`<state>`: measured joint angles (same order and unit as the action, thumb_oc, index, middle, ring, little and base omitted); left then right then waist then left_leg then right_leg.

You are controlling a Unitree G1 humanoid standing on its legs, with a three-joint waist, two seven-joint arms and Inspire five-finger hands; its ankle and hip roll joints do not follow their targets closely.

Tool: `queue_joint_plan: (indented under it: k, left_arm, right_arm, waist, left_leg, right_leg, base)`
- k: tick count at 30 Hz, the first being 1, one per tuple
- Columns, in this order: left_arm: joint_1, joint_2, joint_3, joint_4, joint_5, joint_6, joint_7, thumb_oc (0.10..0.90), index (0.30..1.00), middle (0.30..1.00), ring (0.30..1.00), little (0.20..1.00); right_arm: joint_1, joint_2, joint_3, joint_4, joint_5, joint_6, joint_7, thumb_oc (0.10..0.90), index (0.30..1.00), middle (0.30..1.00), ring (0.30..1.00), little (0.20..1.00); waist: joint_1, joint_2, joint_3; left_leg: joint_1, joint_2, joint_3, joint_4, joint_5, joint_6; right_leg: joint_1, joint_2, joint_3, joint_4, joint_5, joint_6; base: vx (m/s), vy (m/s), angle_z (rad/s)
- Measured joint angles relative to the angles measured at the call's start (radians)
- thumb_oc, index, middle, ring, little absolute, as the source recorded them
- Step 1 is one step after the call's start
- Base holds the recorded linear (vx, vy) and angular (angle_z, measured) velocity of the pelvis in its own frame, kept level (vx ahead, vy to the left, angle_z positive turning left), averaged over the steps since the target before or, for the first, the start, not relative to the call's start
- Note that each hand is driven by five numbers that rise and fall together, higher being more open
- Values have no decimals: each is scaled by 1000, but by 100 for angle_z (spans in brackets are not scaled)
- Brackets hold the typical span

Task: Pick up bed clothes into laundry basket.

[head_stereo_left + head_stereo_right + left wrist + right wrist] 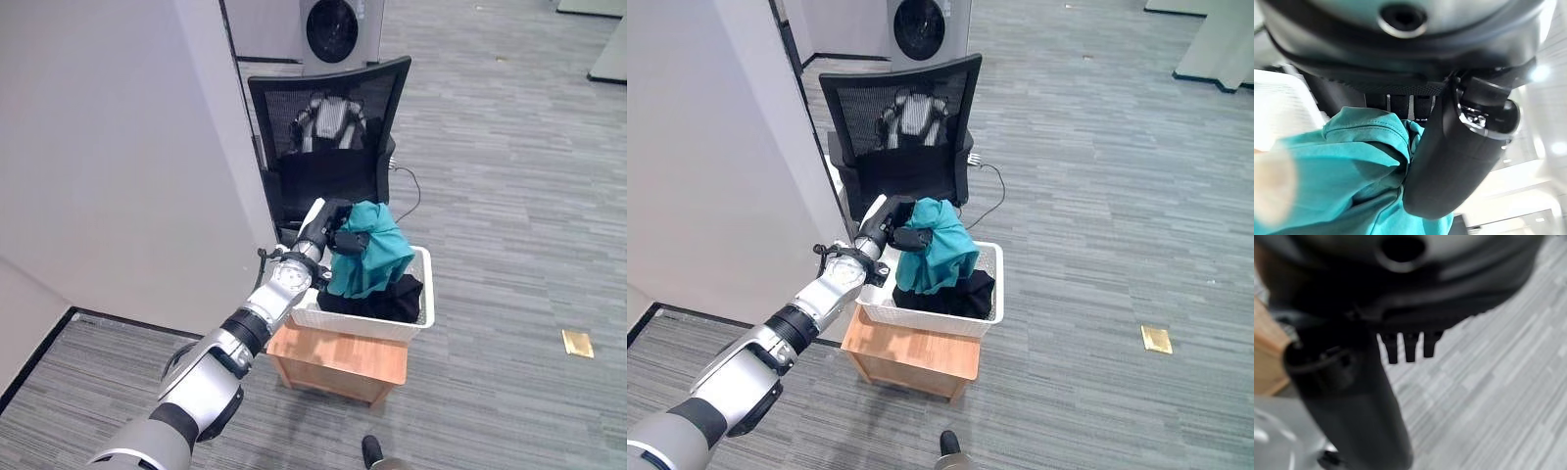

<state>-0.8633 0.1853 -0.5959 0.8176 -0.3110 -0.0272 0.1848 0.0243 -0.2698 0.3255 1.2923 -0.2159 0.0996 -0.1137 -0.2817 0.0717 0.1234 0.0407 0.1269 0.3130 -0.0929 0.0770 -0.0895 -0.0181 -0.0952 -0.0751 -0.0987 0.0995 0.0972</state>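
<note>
My left hand [338,227] reaches forward over a white laundry basket [353,323] and is shut on a teal cloth [370,250]. The cloth hangs from the hand down into the basket, onto dark clothes [387,299] lying inside. In the left wrist view the teal cloth [1352,161] is bunched against the thumb [1449,161]. My right hand [1352,396] hangs over the grey floor beside the wooden stool, fingers relaxed and holding nothing.
The basket stands on a low wooden stool [338,357]. Right behind it is a black mesh office chair [328,127]. A white wall [118,147] rises at the left, and a washing machine [333,29] stands farther back.
</note>
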Motion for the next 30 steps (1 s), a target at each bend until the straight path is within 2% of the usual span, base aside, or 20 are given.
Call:
queue_joint_plan:
  k: [3,11,12,13,25,30]
  left_arm:
    - [4,0,1,48,20,7,-1,400,300,300,300,300]
    - [0,11,8,118,62,7,0,400,300,300,300,300]
    - [0,14,7,119,65,7,-1,574,561,561,561,561]
    - [0,19,7,122,69,7,-1,800,900,900,900,900]
    - [-5,15,7,127,148,7,2,800,900,900,900,900]
    - [-18,16,8,121,212,8,35,800,900,900,900,900]
  right_arm:
    - [-3,-4,0,1,2,0,0,800,900,900,900,900]
    - [-25,-21,1,36,4,0,-1,800,900,900,900,900]
    - [-26,-25,1,36,4,0,-1,800,900,900,900,900]
    - [-30,-30,1,36,6,0,-2,800,900,900,900,900]
    - [-106,-35,38,34,25,-14,-3,800,900,900,900,900]
    - [-96,-34,36,34,32,-23,-3,800,900,900,900,900]
  waist:
    - [-12,16,10]
    - [-29,25,42]
    - [-29,25,47]
    - [-31,25,51]
    - [-30,25,52]
    - [-29,25,52]
  left_leg:
    - [-22,0,14,1,-1,0]
    - [-69,-1,42,2,-1,0]
    - [-69,-1,48,3,-1,0]
    - [-69,-1,51,3,-1,0]
    - [-60,1,48,1,-1,0]
    - [-42,1,40,1,-1,0]
  right_leg:
    - [-32,1,15,0,7,-2]
    - [-95,3,44,1,19,-6]
    - [-98,3,49,6,20,-6]
    - [-100,3,52,6,22,-6]
    - [-90,5,50,6,23,-7]
    - [-67,4,42,6,23,-7]
  base:
    - [-26,-12,-13]
    - [-15,-11,-11]
    - [11,-15,-13]
    - [12,-18,-10]
    - [1,-1,0]
    - [3,-5,3]
